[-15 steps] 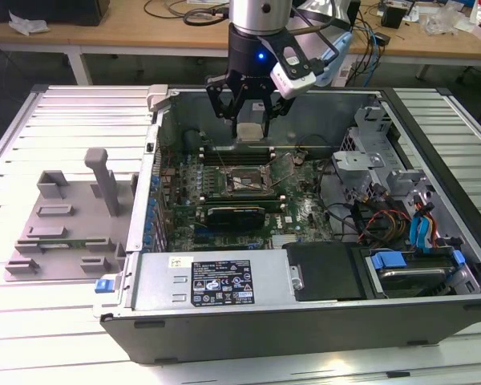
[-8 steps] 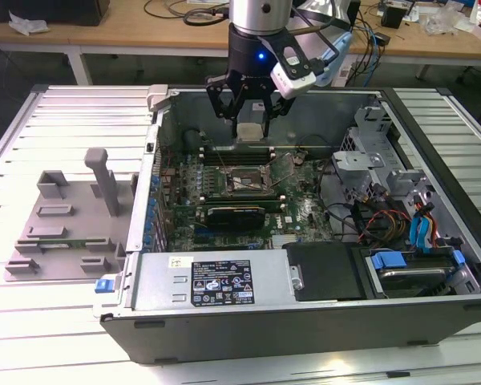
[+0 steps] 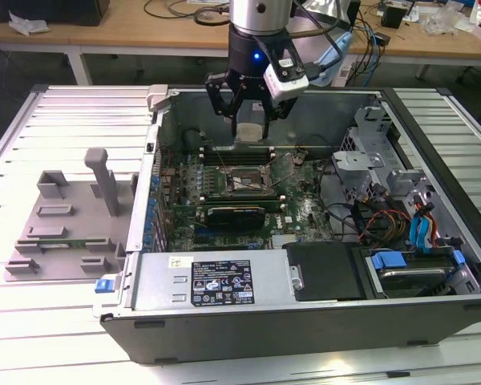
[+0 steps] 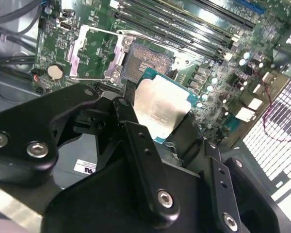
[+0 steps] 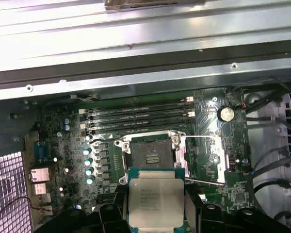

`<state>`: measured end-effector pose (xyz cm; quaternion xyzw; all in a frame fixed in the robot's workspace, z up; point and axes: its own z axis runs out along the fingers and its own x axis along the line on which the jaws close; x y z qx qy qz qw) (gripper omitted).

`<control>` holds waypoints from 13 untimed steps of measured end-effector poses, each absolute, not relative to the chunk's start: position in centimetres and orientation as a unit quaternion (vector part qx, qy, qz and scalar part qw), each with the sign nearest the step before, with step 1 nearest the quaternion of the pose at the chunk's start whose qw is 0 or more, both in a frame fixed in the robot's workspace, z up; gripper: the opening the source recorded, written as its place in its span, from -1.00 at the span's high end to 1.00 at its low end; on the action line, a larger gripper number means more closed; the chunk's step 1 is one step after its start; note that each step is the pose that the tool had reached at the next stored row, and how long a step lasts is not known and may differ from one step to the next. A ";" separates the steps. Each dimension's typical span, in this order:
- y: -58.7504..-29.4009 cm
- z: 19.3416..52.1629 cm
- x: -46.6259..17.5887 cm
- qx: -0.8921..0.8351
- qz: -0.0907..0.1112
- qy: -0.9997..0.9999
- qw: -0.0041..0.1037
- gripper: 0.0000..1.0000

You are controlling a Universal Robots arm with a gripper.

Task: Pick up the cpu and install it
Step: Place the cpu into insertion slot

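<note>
One cpu (image 4: 161, 110) is sitting clamped in the gripper (image 4: 160, 116), whose black fingers (image 4: 131, 121) are pressing on two of its opposite edges. Its silver-grey top is facing both wrist cameras, with a thin teal rim showing around it. The chip is hanging in the air over the motherboard (image 3: 305, 210), close to the socket (image 5: 153, 158) but apart from it and not yet seated.

The socket's square contact field is lying bare, and its metal load plate (image 5: 203, 160) is lying swung open beside it. On the socket's other side, the long memory slots (image 5: 136, 116) are running in parallel rows. A round coin cell (image 5: 226, 114) is sitting on the board beyond the load plate.

The exterior view is taking in the wider scene. The arm is reaching down from the far side into an open computer case (image 3: 224, 325) lying on its side. The case is holding the motherboard in its middle, a silver-grey power supply (image 3: 224, 281) along its near wall, and metal drive bays with blue tabs (image 3: 421, 233) toward the exterior view's right. Outside the case, at the exterior view's left, a grey tray (image 3: 60, 241) with upright posts is resting on the slatted metal table (image 3: 32, 321).

The wrist views are giving the close detail instead, namely the chip's rim and the pads of the socket.
</note>
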<state>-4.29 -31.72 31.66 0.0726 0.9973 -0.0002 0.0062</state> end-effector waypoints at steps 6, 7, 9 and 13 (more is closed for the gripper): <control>-31.7 31.6 -4.3 0.136 -0.001 0.991 0.006 -0.10; -31.7 31.6 -4.3 0.146 -0.001 0.989 0.006 -0.10; -31.7 31.6 -4.3 0.169 -0.001 0.986 0.006 -0.10; -31.7 31.6 -4.3 0.211 -0.001 0.977 0.006 -0.10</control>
